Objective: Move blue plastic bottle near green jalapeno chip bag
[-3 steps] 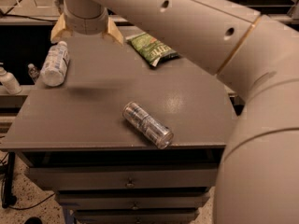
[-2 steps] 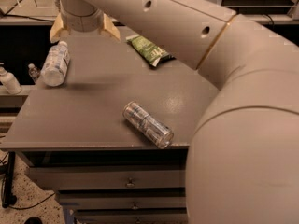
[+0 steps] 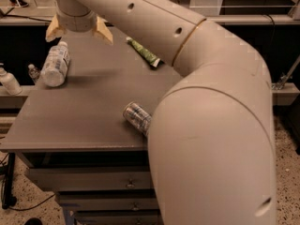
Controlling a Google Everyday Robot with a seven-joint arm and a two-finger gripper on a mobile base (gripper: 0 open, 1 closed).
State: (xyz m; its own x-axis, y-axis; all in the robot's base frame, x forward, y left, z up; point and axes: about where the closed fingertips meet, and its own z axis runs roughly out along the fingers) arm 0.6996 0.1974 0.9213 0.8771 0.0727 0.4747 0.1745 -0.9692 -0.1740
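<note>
The gripper (image 3: 78, 34), fingers spread and empty, hovers over the blue plastic bottle (image 3: 55, 63) lying at the table's (image 3: 79, 116) left edge, well apart from the green jalapeno chip bag (image 3: 144, 53), with the grasp and the move not yet made.

Tan tool (image 3: 78, 34) over grey table (image 3: 93, 107); pale-labelled bottle (image 3: 55, 64); seemingly green bag (image 3: 144, 53).

Lab-like room: drawer cabinet (image 3: 93, 179), speckled floor (image 3: 287, 172), cables (image 3: 28, 205); jaws above cabinet's back-left.
</note>
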